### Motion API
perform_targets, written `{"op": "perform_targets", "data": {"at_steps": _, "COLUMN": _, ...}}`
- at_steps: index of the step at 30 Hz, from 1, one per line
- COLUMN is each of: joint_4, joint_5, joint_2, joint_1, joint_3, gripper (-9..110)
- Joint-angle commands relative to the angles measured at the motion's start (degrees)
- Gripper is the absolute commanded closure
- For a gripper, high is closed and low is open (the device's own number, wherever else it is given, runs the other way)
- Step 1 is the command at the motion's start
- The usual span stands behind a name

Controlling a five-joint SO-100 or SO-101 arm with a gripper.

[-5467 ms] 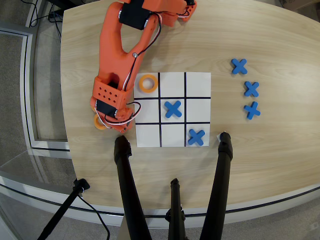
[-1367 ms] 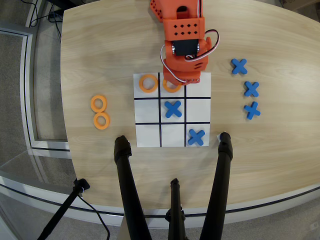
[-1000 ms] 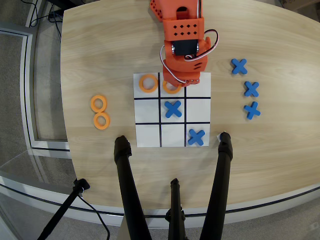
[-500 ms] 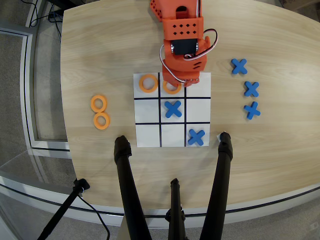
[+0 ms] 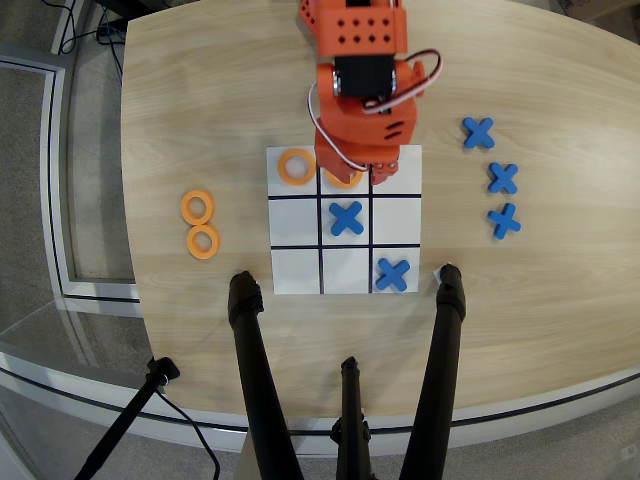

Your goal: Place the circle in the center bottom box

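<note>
The circle [image 5: 343, 181] is an orange ring lying in the top middle cell [image 5: 357, 191] of the white grid sheet in the overhead view. That cell is the middle one of the outer row nearest the arm's base. My orange gripper [image 5: 350, 176] hangs straight above it and hides the ring's upper half. One finger shows over the ring and a dark fingertip [image 5: 378, 179] right of it, closer together than the ring is wide, with the gripper part open. A second ring [image 5: 296, 166] lies in the top left cell.
Two spare orange rings [image 5: 197, 207] [image 5: 203, 241] lie on the wood left of the sheet. Blue X pieces occupy the centre cell [image 5: 346, 218] and the lower right cell [image 5: 393, 273]; three more [image 5: 503, 178] lie at the right. Black tripod legs [image 5: 250, 360] cross the near edge.
The arm carried a ring from the left of the sheet to the top middle cell. In the last half second the gripper rose and looks larger, while the ring stayed on the cell.
</note>
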State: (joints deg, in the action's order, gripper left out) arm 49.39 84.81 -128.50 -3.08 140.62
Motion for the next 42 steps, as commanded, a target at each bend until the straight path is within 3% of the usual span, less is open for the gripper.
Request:
{"op": "perform_targets", "data": {"at_steps": 1, "joint_4": 5.89, "joint_5": -0.35, "joint_2": -11.87, "joint_1": -0.70, "joint_3": -0.79, "gripper": 90}}
{"op": "perform_targets", "data": {"at_steps": 13, "joint_4": 28.92, "joint_5": 1.85, "joint_2": -63.72, "joint_1": -7.65, "joint_3": 29.62, "gripper": 90}}
{"op": "perform_targets", "data": {"at_steps": 20, "joint_4": 19.42, "joint_5": 2.81, "joint_2": -63.81, "joint_1": -6.50, "joint_3": 42.80, "gripper": 90}}
{"op": "perform_targets", "data": {"at_steps": 24, "joint_4": 20.48, "joint_5": 2.90, "joint_2": -63.81, "joint_1": -6.42, "joint_3": 42.89, "gripper": 102}}
{"op": "perform_targets", "data": {"at_steps": 33, "joint_4": 25.05, "joint_5": 3.96, "joint_2": -63.81, "joint_1": -4.48, "joint_3": 42.89, "gripper": 102}}
{"op": "perform_targets", "data": {"at_steps": 42, "joint_4": 27.33, "joint_5": 3.87, "joint_2": -63.81, "joint_1": 17.93, "joint_3": 42.89, "gripper": 102}}
